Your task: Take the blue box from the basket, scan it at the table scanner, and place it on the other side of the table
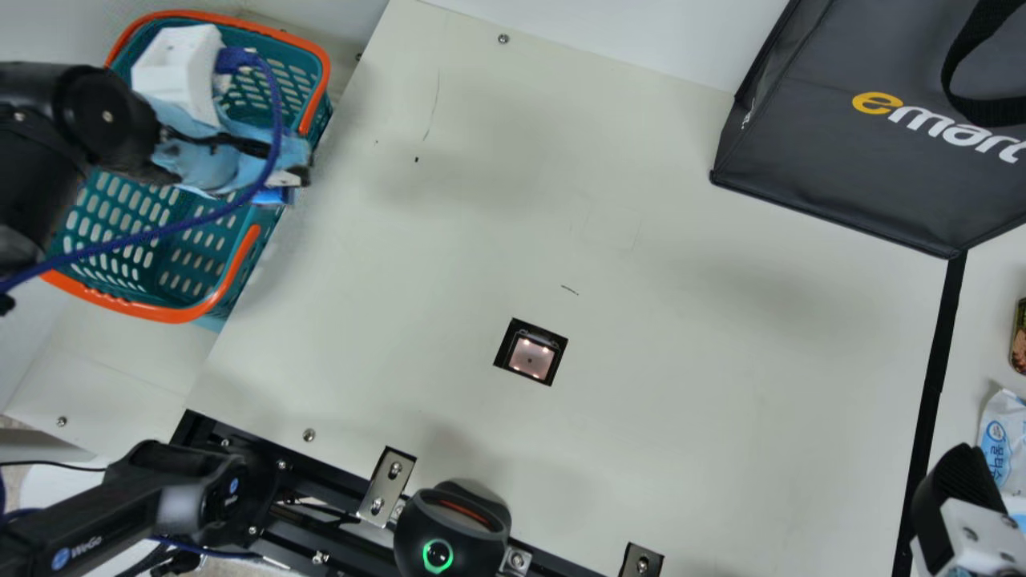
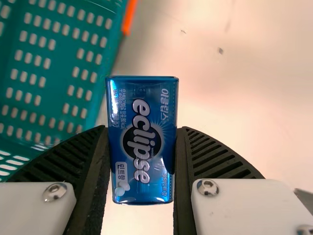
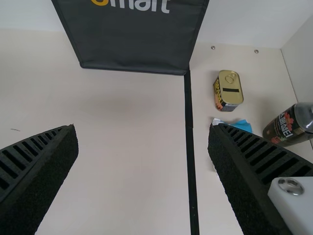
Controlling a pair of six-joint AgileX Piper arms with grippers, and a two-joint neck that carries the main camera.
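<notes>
- Left tool (image 1: 292, 178): pinching the blue box (image 2: 142, 139) between its two fingers, the printed face upright in the wrist view, over the basket's surface-side edge.
- Beside and below the left tool is the basket (image 1: 120, 303) — green slotted walls, orange rim. The arm hides part of its inside, so I cannot tell all that it contains.
- A blue cable (image 1: 276, 120) loops across the left tool, then runs over the basket.
- To the left tool's right, set into the surface (image 1: 681, 449), is the lit scanner (image 1: 531, 357) in its dark frame.
- Right tool (image 1: 960, 489): fingers spread wide, with nothing between them, cut off by the main view's edge. A black strip (image 1: 934, 385) runs near it on the surface.
- Ahead of the right tool, toward its left, stands a dark bag (image 1: 834, 176), cropped at the top; I cannot see inside.
- Ahead of the right tool, past the strip, is a tin (image 3: 228, 90); a bottle (image 3: 288, 127) is farther right, cut off by the view's edge.
- Near the right tool is a white and blue packet (image 1: 1002, 437) — partly out of the main view, and mostly behind a finger in the wrist view.
</notes>
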